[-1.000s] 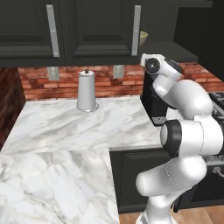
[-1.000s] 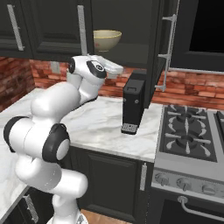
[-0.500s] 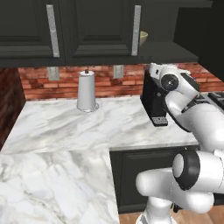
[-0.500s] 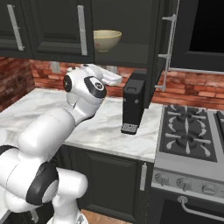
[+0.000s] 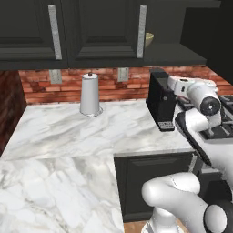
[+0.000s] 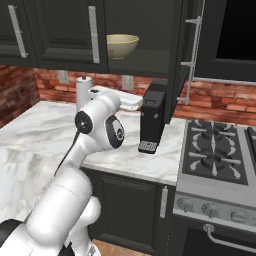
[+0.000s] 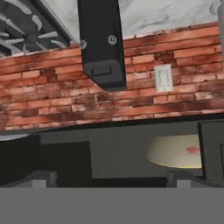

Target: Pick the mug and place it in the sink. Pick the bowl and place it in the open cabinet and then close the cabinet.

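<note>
Cream-beige against the black, the bowl (image 6: 122, 46) sits upright on the dark inner shelf of the cabinet (image 6: 145, 62), between a closed door with a silver bar handle (image 6: 93, 34) and the open door (image 6: 187, 55) that stands edge-on at the right. In the left base view only a sliver of the bowl (image 5: 149, 37) peeks past the handle (image 5: 141, 31) of the neighbouring door. The hand view is rolled upside down: the bowl (image 7: 177, 151) shows as a pale disc with a small red mark, near the lower right, with the brick wall (image 7: 52, 96) and a wall outlet (image 7: 162, 78) above it.

The jaws (image 7: 111, 179) stand wide apart with nothing between them; their two dark tips (image 7: 41, 179) rise at the bottom of the hand view, well apart from the bowl. The arm's white hand reaches out level above the bench (image 6: 45, 135), just beside the black coffee machine (image 6: 152, 117), below the cabinet shelf.

On the white marble bench (image 5: 68, 136) a paper towel roll (image 5: 89, 94) stands upright near the brick wall, well apart from the coffee machine (image 5: 160, 100). To the right of the bench is a gas stove (image 6: 215, 160) with black grates.
</note>
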Controlling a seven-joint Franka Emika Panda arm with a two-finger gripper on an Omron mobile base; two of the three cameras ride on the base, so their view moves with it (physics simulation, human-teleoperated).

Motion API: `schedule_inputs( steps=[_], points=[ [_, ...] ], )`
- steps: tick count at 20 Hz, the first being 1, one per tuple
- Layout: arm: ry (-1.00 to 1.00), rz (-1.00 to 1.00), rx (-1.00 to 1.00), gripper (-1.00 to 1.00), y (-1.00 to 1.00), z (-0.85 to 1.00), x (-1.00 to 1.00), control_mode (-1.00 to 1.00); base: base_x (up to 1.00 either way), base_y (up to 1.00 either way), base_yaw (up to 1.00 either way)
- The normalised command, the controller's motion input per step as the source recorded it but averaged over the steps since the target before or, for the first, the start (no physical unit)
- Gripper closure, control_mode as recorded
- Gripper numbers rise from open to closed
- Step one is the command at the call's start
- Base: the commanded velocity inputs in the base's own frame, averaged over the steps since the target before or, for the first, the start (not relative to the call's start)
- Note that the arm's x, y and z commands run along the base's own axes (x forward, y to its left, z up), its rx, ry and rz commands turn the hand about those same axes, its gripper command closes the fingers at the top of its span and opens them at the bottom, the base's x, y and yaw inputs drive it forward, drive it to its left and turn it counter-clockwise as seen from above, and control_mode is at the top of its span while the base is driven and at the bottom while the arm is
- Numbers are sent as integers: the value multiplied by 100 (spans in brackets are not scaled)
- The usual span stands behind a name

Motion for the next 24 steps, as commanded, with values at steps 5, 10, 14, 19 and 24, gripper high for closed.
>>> schedule_inputs(
  steps=[5, 10, 14, 19, 24],
  points=[
    [11, 28, 0, -100, -38, 31, -100, -100, 0, 0, 0],
    [13, 27, -4, -100, -38, 8, -100, -100, 0, 0, 0],
    [18, 20, -9, -100, -21, 20, -100, -100, 0, 0, 0],
    [10, 20, -8, -100, -15, 6, -100, -100, 0, 0, 0],
    [-22, 17, 2, -100, -47, 0, -100, -100, 0, 0, 0]
  ],
)
